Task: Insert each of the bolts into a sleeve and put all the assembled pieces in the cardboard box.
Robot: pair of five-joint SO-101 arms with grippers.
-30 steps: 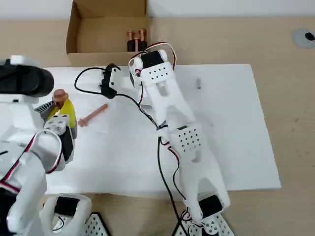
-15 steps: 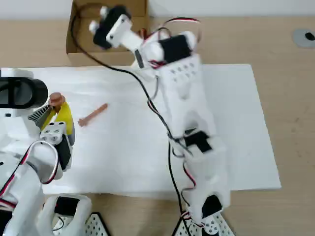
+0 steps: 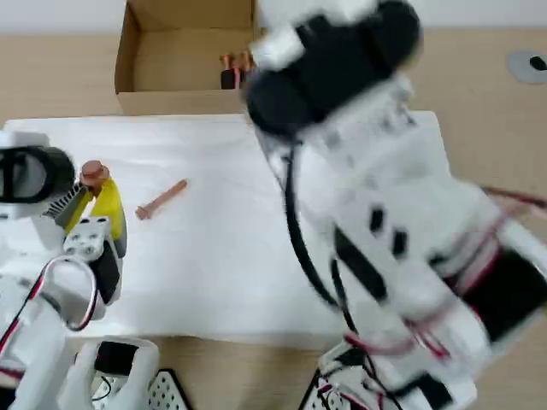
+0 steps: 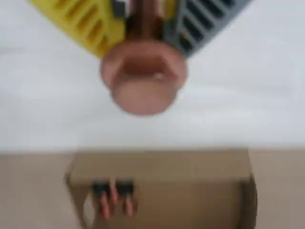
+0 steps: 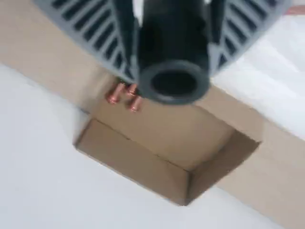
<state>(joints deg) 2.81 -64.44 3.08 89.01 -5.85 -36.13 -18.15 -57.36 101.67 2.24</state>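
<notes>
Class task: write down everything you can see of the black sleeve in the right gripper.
The black sleeve is a smooth dark tube, seemingly plastic, its round open end hollow and apparently empty. The right gripper is shut on it, a grey ribbed finger at each side. It touches nothing else; the cardboard box lies beyond.
</notes>
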